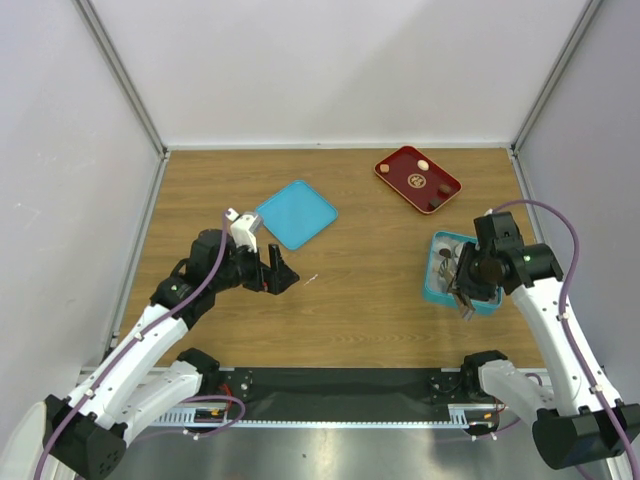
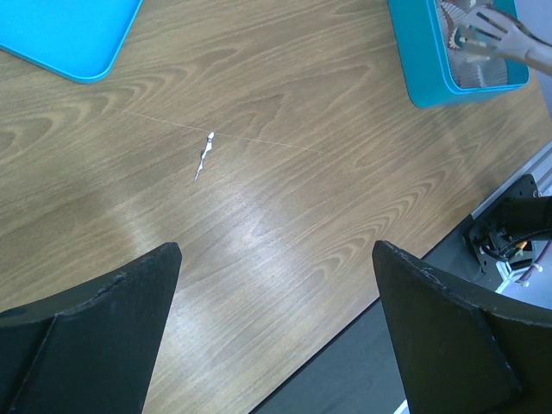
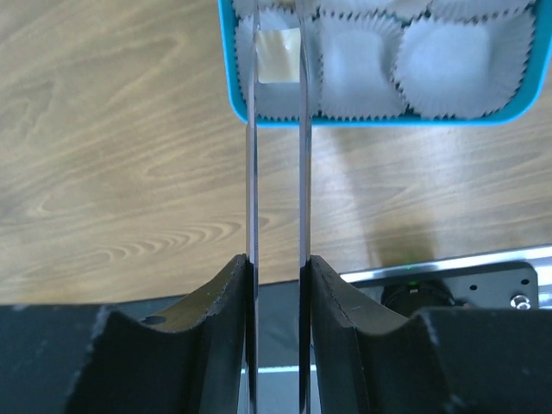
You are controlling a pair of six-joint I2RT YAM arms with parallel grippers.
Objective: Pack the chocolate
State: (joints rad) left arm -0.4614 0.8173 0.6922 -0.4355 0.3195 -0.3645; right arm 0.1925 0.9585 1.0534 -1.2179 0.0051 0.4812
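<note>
Chocolate (image 3: 278, 59), one tan piece, is hanging gripped in the right hand (image 3: 278, 21), straight above the teal box's (image 3: 379, 121) corner cup (image 3: 276, 99). Left hand (image 2: 276, 250) is hovering released, well apart.

White walls (image 1: 330, 60) are enclosing a wooden table (image 1: 350, 300) on three sides, grey posts (image 1: 120, 75) are standing in the far corners, and soft light is glaring off the wood.

No text is legible; the gold emblem (image 1: 414, 181) on the red tray (image 1: 392, 163) is blurred.
</note>
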